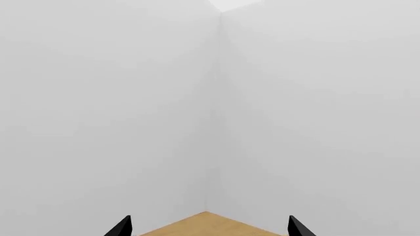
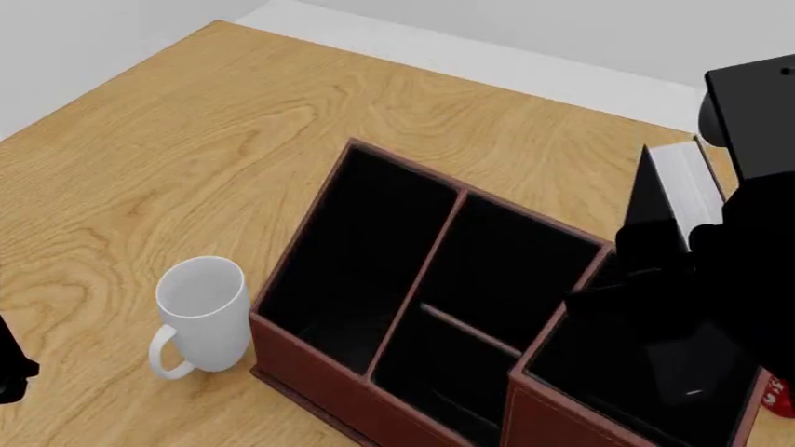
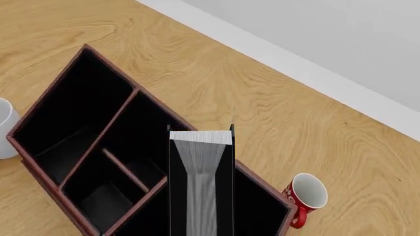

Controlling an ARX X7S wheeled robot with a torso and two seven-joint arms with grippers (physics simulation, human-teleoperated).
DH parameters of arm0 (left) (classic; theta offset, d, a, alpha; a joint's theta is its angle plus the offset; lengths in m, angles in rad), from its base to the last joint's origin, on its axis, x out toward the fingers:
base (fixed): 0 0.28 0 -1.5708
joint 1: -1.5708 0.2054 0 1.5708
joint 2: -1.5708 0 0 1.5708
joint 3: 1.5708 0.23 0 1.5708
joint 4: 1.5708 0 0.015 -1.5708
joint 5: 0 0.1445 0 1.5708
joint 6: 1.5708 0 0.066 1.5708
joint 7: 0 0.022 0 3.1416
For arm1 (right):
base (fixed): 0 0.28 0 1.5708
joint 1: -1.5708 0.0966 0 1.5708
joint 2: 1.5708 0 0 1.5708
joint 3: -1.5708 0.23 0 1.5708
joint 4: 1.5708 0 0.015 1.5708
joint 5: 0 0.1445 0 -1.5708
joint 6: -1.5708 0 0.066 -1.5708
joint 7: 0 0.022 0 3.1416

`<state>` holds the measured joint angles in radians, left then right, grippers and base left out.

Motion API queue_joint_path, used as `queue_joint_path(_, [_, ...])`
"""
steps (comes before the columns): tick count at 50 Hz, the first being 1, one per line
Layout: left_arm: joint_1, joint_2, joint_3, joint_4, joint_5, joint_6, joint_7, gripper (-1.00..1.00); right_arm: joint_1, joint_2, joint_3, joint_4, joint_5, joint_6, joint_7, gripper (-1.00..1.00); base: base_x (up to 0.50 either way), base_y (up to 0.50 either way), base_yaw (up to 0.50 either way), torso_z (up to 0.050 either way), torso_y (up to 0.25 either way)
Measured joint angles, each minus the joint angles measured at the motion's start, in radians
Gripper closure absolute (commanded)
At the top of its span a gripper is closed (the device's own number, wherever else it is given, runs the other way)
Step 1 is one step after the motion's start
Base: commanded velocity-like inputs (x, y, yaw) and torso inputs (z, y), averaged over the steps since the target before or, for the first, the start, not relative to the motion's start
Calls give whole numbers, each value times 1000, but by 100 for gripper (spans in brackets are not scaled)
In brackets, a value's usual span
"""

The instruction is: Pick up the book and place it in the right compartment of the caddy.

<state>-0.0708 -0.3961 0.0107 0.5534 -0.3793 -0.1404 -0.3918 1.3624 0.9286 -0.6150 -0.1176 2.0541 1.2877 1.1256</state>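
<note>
The reddish-brown caddy (image 2: 304, 358) with its black interior stands on the wooden table. Its taller right compartment (image 2: 546, 414) is at the near right. My right gripper (image 2: 680, 265) is shut on the book (image 2: 687, 177) and holds it upright over that compartment, white page edges up. In the right wrist view the book (image 3: 200, 182) fills the middle, black covers on both sides, and hangs over the right compartment (image 3: 257, 199); the fingers themselves are hidden. My left gripper (image 1: 208, 227) is open and empty, facing a wall corner away from the caddy.
A white mug (image 2: 203, 315) stands left of the caddy. A red mug (image 3: 306, 196) stands on the table right of the tall compartment. Bare wooden tabletop (image 2: 186, 140) lies beyond the caddy up to a white wall base.
</note>
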Motion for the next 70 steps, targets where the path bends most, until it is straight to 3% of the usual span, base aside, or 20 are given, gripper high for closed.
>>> queue_joint_path(45, [-3,-5,18,-15,9,6,-9,-100,-113,2,-20,25,-178,-35,-155,100,0,0,0,0,1])
queue_joint_path(70, [-11,-4,42,-36,32,9,-14,-100,-193,-36,-65,98,-389,-105,-343,100,0,0,0,0,1])
